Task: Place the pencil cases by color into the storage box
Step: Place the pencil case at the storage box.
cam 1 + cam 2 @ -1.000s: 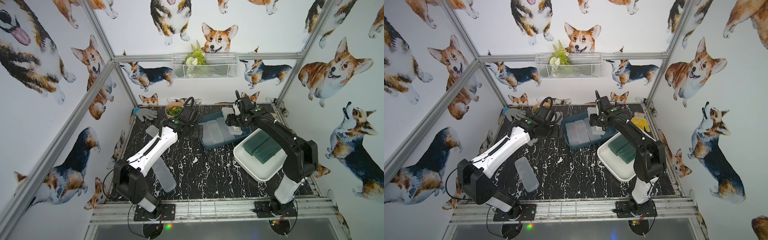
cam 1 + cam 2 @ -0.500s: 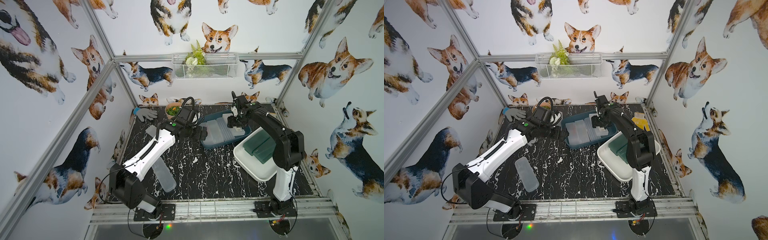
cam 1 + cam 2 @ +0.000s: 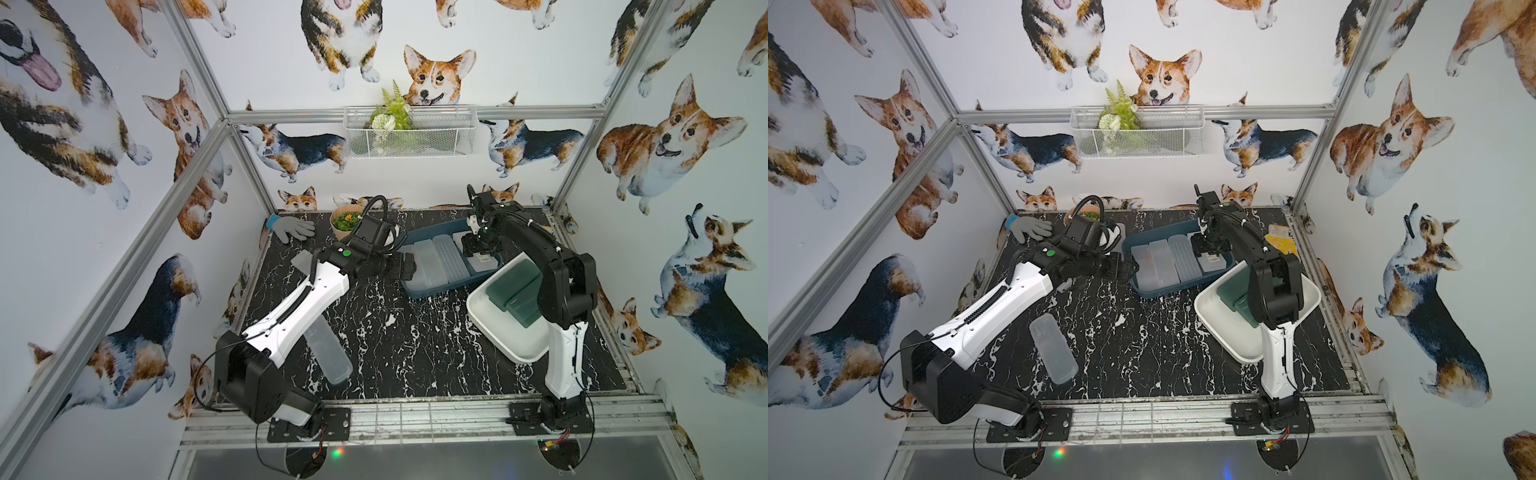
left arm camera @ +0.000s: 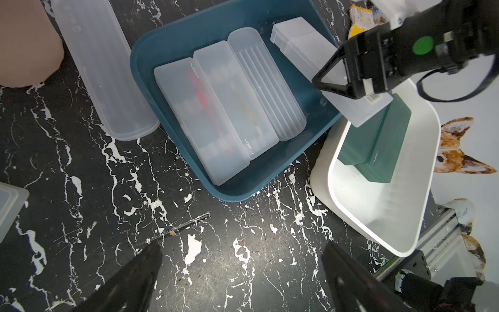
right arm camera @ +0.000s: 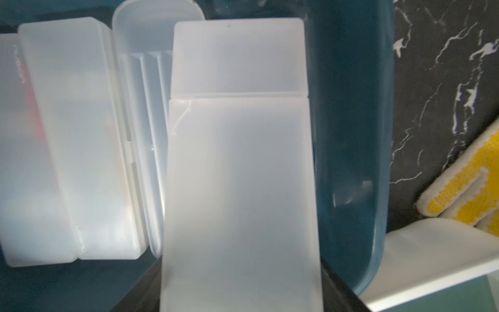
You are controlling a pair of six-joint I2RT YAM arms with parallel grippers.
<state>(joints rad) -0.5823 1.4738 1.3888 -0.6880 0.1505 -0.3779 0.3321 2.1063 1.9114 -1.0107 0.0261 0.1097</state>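
Black marble table [image 3: 415,353]: three frosted cases [image 4: 224,108] lie in the blue box [image 4: 272,173], my right gripper [image 3: 478,254] grasps a fourth case [image 5: 243,175] over it, left gripper [image 4: 241,245] spread empty, loose cases [image 4: 105,70] lie outside it.

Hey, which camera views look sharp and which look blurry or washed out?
Right wrist view: soft, washed out, the close frosted case fills it. Left wrist view: sharp on the blue box, jaws of the left gripper dark and soft. Both top views: evenly lit, sharp.
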